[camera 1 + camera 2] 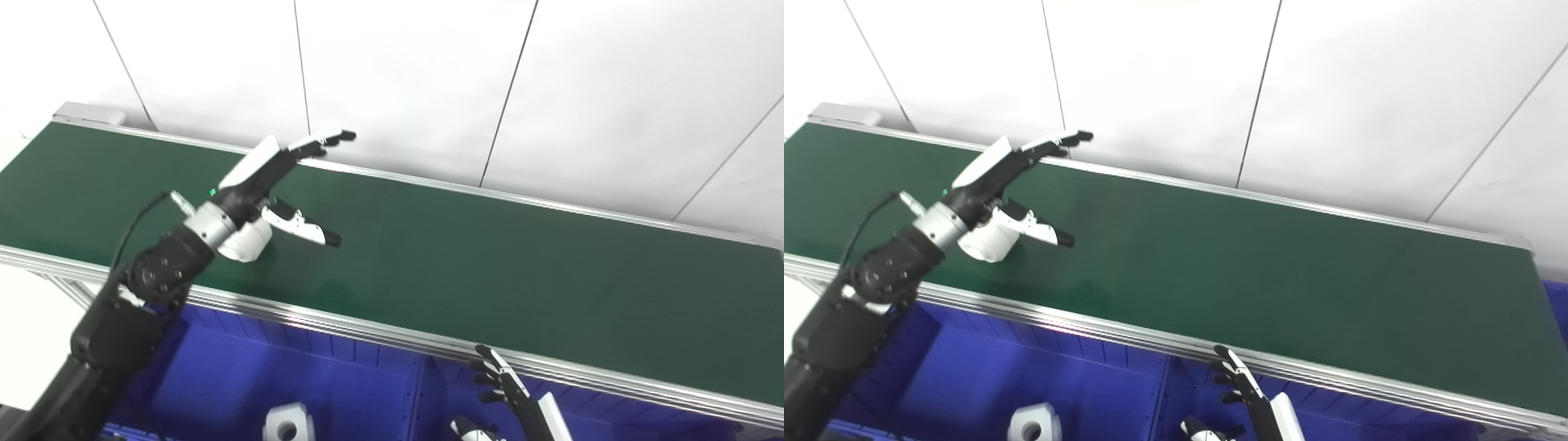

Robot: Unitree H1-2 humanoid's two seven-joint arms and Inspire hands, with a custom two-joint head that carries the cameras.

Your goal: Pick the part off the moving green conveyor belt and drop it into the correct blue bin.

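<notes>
The belt (465,257) runs from 10 o'clock to 4 o'clock; a white part shows on its green surface in either view, partly hidden behind the left wrist. The other part (288,424) in sight is a white block with a round bore, lying in the left bin (343,373) at 6 o'clock, below the belt's near rail.

The left hand (269,190) hangs over the belt at about 9 o'clock, spread wide and holding nothing: its fingers (318,142) reach toward the far rail while the thumb (303,228) points along the belt toward 3 o'clock. The right hand (508,392) sits low at 5 o'clock, just under the near rail and over the right bin (447,380); its fingers are apart and it too looks empty, though its palm is cut off by the picture's bottom edge.

The step in hand is probably waiting to grasp the part on the belt. To do it well, the left hand should keep its wide span and stay low over the belt's middle, with thumb and fingers either side of the lane a part would travel. It should close only once the part sits squarely between them. Closing early would knock a moving block askew; closing late would let it slide past the palm.
</notes>
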